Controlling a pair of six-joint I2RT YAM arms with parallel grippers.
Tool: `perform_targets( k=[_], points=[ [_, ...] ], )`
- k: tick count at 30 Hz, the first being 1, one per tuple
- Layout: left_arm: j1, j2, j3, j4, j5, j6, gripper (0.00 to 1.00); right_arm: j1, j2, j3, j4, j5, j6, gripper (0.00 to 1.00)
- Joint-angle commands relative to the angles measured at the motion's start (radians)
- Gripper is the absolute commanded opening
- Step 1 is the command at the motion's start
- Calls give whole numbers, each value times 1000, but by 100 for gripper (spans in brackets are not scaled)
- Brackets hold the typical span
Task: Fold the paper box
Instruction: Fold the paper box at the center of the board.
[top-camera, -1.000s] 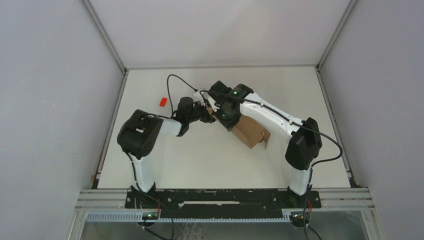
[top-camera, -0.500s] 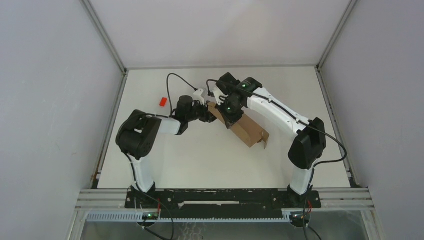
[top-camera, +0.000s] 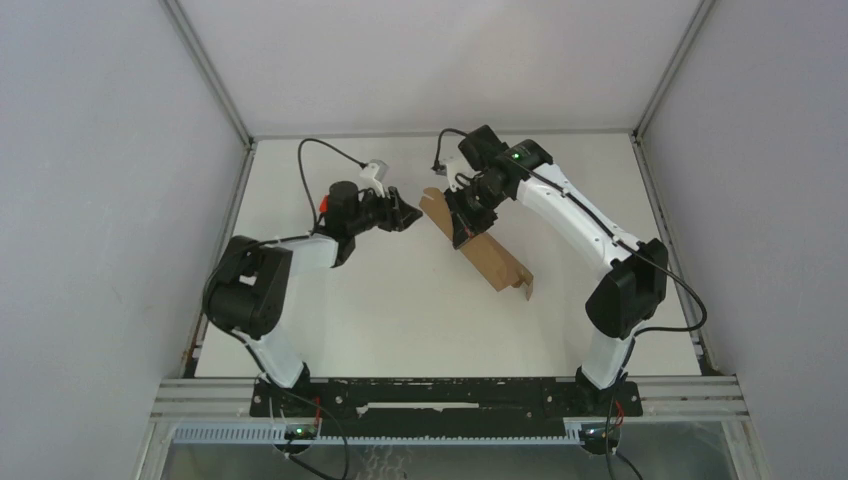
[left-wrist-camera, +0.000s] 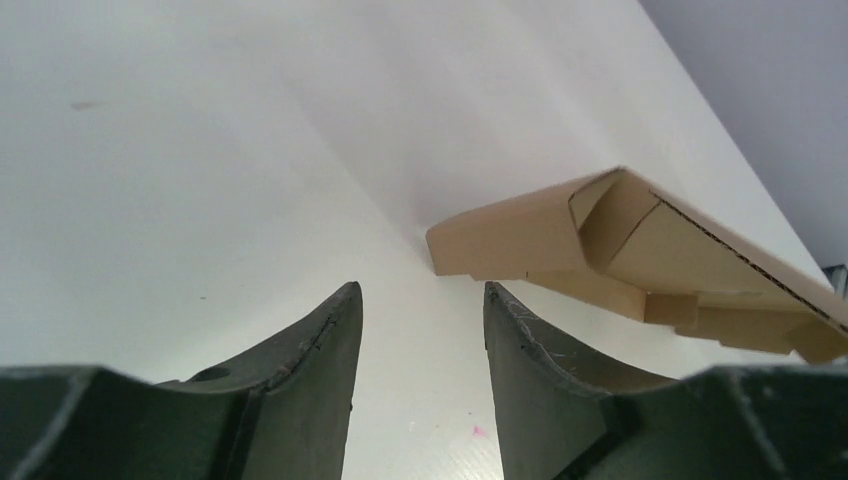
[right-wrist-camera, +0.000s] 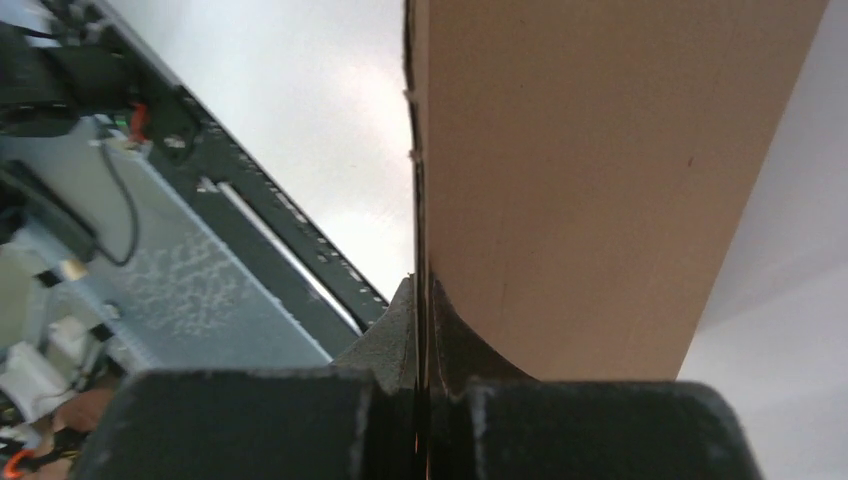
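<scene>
— Where is the paper box (top-camera: 492, 258)?
— Held up slantwise over the middle of the white table (top-camera: 400, 320).
— Who has it?
— The right gripper (right-wrist-camera: 421, 300) is pinched tight on its thin edge. The left gripper (left-wrist-camera: 420, 300) stands partly spread and empty, facing the box's end without touching it.

A flat white tabletop (top-camera: 400, 310) filled the floor of the cell. Plain pale grey walls (top-camera: 100, 220) rose on its left, right and far sides, with thin aluminium posts (top-camera: 208, 72) slanting up from the far corners. A tiny red block (top-camera: 323, 206) lay at the far left, only partly in view. Along the near edge ran a black metal bar (top-camera: 450, 396) and, nearer still, a slotted white strip (top-camera: 420, 433).
</scene>
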Motion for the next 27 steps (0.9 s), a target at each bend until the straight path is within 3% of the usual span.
perform_targets(
  k=[1,10,14,23,27],
  points=[
    [35,-150,-13,-80,2,11,53,-52,-107,9,31,-193,51,0],
    [82,-292,20,-265,-24,47,53,-125,-219,-9,72,-425,118,0],
    [97,-324,32,-306,-27,51,53,-184,-248,-51,106,-461,148,0],
    [105,-312,20,-348,-60,85,53,-121,-105,-125,99,-174,86,0],
    [106,-279,-6,-339,-71,98,53,-74,-15,-130,90,31,70,0]
  ],
)
